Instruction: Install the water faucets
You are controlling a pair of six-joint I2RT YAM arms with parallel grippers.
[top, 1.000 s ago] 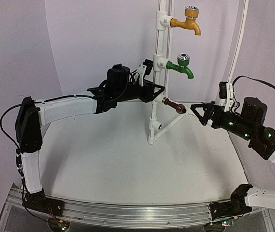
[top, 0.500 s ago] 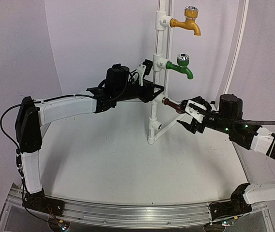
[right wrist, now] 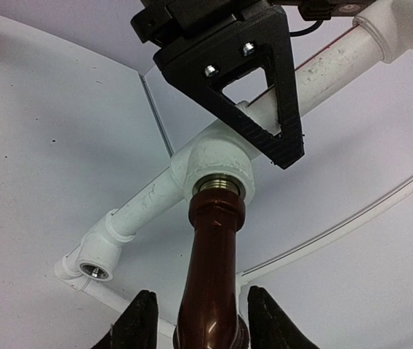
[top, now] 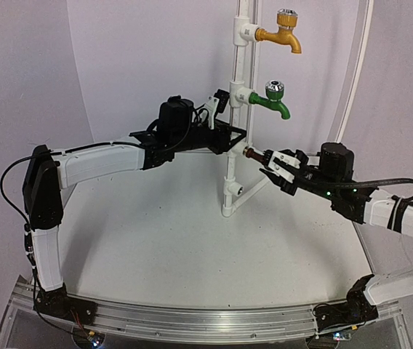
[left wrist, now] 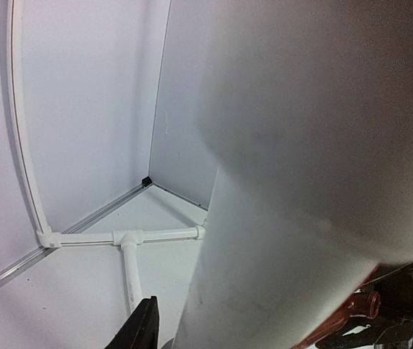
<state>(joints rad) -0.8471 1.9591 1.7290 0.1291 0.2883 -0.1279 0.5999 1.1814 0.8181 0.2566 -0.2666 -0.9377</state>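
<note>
The right gripper (right wrist: 205, 323) straddles the dark brown faucet (right wrist: 210, 247), its fingers part open with a thin gap on one side. The faucet's metal end sits in a socket (right wrist: 217, 163) of the white pipe stand (top: 229, 189), whose upright the left gripper (top: 230, 138) clamps. The green faucet (top: 272, 102) sits socketed higher, below a yellow-orange faucet (top: 281, 35).

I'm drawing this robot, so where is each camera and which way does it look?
Top external: high behind the arms, looking down on the table; both arms show.
Left wrist: on the left arm, close against the blurry pipe stand; one left finger shows.
Right wrist: on the right arm, looking along the brown faucet; both right fingers show.
Both wrist views share the brown faucet.
</note>
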